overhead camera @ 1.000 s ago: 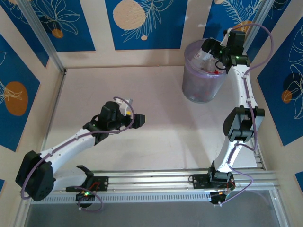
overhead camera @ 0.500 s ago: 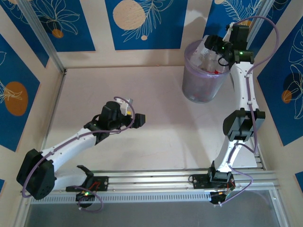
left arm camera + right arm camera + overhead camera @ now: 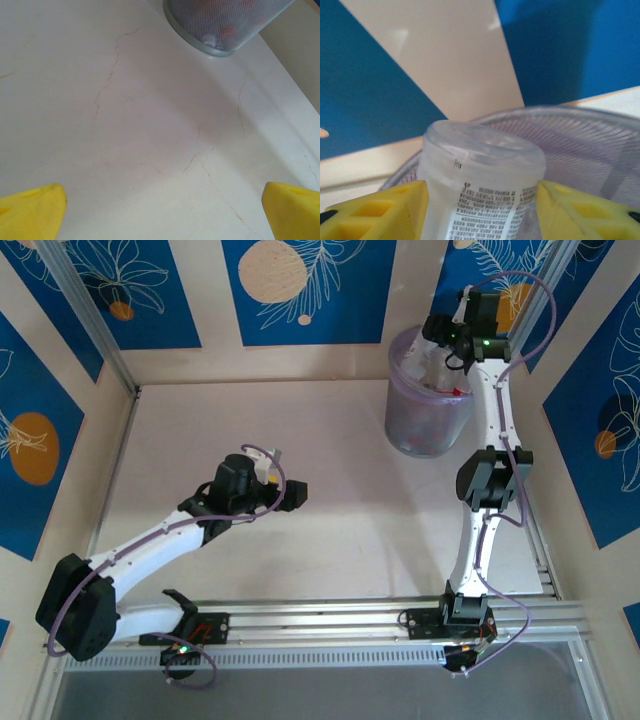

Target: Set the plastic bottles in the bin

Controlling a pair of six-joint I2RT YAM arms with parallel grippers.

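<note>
- Over the last second the right arm has stretched out and shifted its wrist slightly at the far right rim of the bin (image 3: 425, 420). The right gripper (image 3: 438, 332) now sits over the bin mouth.
- The left arm hasn't moved and is parked mid-bench.
- Right wrist view: the right gripper (image 3: 480, 202) is closed on a clear plastic bottle (image 3: 482, 165) with a whitish printed label. The yellow fingers (image 3: 380, 210) press both its sides, and the bin rim (image 3: 600, 135) lies just beyond and below it.
- Judgement: the bottle is positioned over the bin but not let go yet, so the release is likely the next step.
- Top view shows what the wrist views don't: other bottles (image 3: 440, 375) already inside the bin, red caps visible, and no loose bottle on the bench (image 3: 340, 460). The held one looks like the last.
- The top view can't confirm the grip; the wrist view does.
- Left wrist view: the left gripper (image 3: 162, 202) is spread wide with nothing between its jaws, over bare bench, the bin base (image 3: 220, 25) well ahead.
</note>
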